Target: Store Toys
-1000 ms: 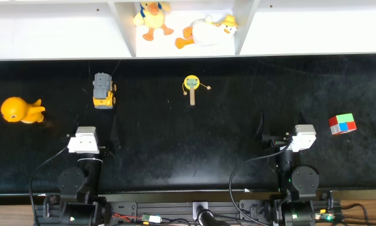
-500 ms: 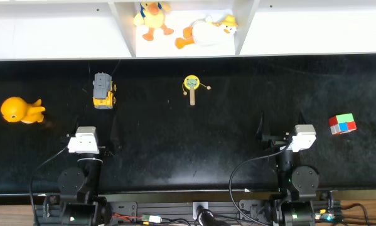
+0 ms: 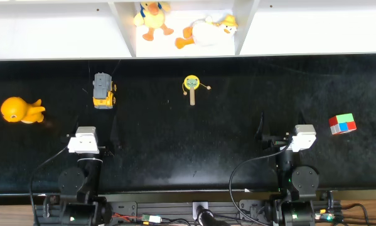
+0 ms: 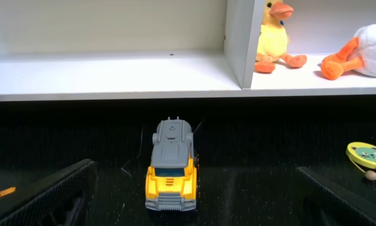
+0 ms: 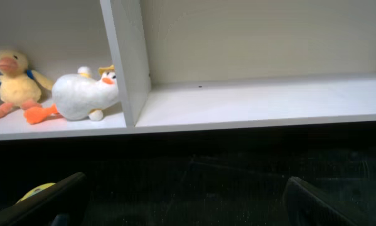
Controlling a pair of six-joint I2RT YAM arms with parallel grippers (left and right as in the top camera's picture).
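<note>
I read left jaws and right jaws both spread wide. Toy truck (image 3: 103, 90), orange duck (image 3: 21, 110), rattle (image 3: 192, 85), colour cube (image 3: 342, 123) sit well apart on counter (image 3: 175, 141). Two plush ducks (image 3: 206, 31) in middle compartment of shelf (image 3: 62, 37).

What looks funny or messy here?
The white plush duck lies flopped on its side in the middle shelf compartment, beside the upright yellow plush duck. The toy truck, orange duck, rattle drum and colour cube sit on the black table, unstored. Nothing looks broken or spilled.
</note>
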